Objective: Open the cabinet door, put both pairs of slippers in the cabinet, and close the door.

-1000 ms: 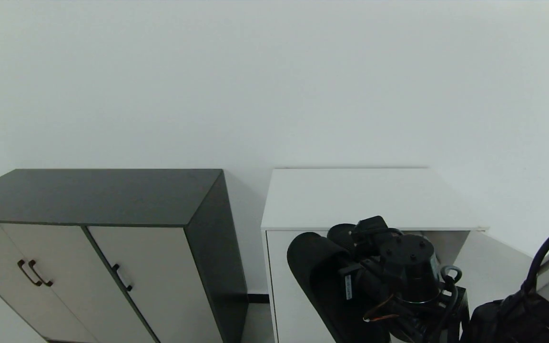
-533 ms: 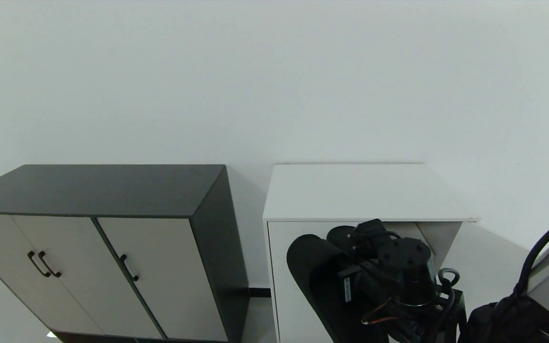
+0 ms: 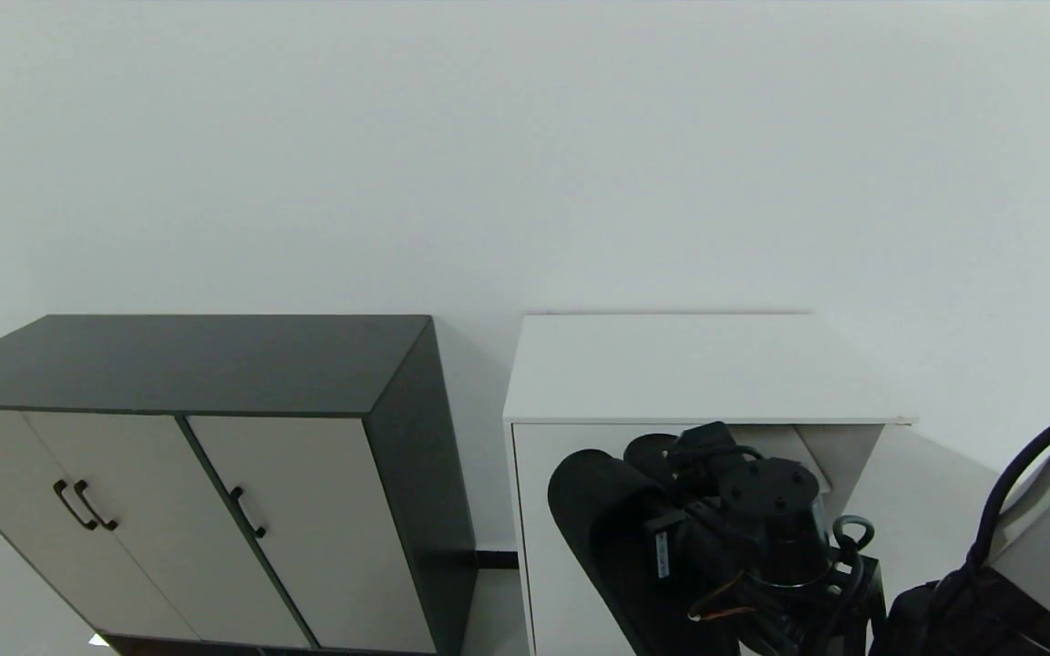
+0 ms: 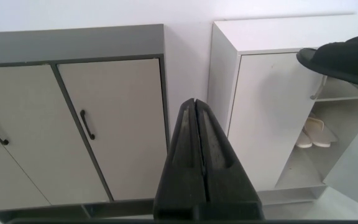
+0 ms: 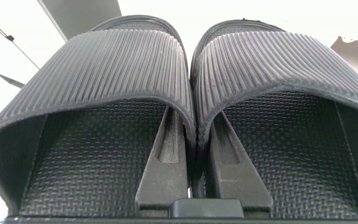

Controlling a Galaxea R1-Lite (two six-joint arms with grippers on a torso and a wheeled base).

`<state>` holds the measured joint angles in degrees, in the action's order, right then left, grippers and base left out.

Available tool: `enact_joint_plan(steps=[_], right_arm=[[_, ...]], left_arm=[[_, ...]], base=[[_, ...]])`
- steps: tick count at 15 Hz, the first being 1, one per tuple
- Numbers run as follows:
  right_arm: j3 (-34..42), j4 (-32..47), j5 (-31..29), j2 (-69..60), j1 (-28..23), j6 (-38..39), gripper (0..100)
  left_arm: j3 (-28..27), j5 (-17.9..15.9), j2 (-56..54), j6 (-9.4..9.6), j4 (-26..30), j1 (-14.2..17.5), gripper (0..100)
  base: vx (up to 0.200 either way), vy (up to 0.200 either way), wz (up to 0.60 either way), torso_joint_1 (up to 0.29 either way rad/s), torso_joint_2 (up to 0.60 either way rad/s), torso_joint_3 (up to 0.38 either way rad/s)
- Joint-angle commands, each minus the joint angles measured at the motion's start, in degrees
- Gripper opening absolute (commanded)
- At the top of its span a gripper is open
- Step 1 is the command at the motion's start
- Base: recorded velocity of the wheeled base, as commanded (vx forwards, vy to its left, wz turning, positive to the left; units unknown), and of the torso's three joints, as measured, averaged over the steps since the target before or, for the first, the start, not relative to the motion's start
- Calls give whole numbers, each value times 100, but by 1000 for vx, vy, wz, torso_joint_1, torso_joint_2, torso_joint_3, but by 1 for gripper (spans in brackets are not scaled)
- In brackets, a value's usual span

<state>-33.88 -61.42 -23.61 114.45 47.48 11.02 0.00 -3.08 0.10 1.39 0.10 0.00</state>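
1. Evidently, the right gripper (image 5: 194,134) was clamped on the black slippers (image 5: 123,68), held before the open white cabinet (image 3: 698,364).
2. White slippers (image 4: 312,134) lay on a shelf inside.
3. The left gripper (image 4: 194,107) was closed, empty.

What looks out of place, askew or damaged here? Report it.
Nothing stands out. The white cabinet stands open with a pair of white slippers side by side inside; the fingers of the right gripper pinch the black ribbed rubber slippers evenly together.
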Motion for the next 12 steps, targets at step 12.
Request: enact_joint_plan(steps=[12], right_arm=[[13,-327,-64,227,-11,-3,0]], left_arm=[[0,1,8,2,-1,0,0]], base=[[0,-183,0,3,3,4]])
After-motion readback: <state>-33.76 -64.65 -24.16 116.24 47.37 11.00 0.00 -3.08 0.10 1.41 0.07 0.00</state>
